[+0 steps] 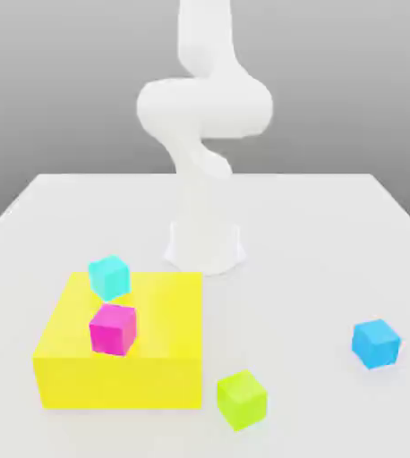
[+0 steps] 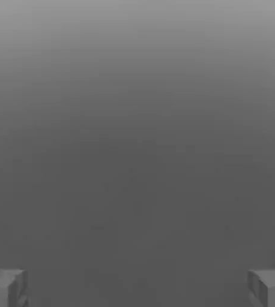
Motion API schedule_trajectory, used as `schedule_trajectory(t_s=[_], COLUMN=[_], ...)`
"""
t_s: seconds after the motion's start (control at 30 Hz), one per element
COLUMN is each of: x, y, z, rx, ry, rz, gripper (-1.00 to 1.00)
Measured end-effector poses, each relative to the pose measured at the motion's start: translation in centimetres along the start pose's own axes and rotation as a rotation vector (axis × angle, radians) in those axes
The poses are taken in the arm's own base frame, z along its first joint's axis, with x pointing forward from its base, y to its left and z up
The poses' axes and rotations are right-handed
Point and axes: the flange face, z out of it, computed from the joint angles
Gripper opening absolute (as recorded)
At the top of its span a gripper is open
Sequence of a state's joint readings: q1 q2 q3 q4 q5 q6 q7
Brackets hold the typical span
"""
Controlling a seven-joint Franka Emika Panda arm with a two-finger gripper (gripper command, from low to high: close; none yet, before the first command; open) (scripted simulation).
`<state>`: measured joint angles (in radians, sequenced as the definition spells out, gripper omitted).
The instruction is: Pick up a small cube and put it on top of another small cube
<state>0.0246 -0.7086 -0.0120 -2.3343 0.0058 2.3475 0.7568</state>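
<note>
The small lime-green cube (image 1: 242,398) lies on the white table near its front edge, just off the front right corner of the big yellow block (image 1: 159,371). A magenta cube (image 1: 113,327) and a cyan cube (image 1: 109,276) sit on top of that block. A blue cube (image 1: 375,343) rests on the table at the exterior view's right. In the hand view my gripper (image 2: 137,291) is open, its grey fingertips (image 2: 5,288) far apart with nothing between them, facing a plain grey background.
The white arm base (image 1: 205,241) stands at the middle of the table (image 1: 316,233), behind the yellow block. The arm rises and leaves the exterior view at the top. Bare table lies between the lime-green and blue cubes.
</note>
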Motion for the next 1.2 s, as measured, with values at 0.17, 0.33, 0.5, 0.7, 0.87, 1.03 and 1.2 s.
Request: schedule_trajectory(t_s=[0.17, 0.33, 0.5, 0.7, 0.87, 1.03, 1.2], x=[-2.5, -6.9, -12.6, -20.5, -24.6, -26.2, -26.3], y=[1.1, 3.6, 7.4, 13.6, 17.6, 19.2, 19.2], z=[11.2, 20.9, 29.0, 36.1, 40.3, 42.5, 42.6], rx=[-0.082, -0.161, -0.241, -0.338, -0.375, -0.376, -0.377], ry=[-0.142, -0.277, -0.410, -0.567, -0.621, -0.623, -0.624], rz=[-0.094, -0.189, -0.285, -0.408, -0.449, -0.450, -0.450], gripper=[0.00, 0.00, 0.00, 0.00, 0.00, -1.00, -1.00])
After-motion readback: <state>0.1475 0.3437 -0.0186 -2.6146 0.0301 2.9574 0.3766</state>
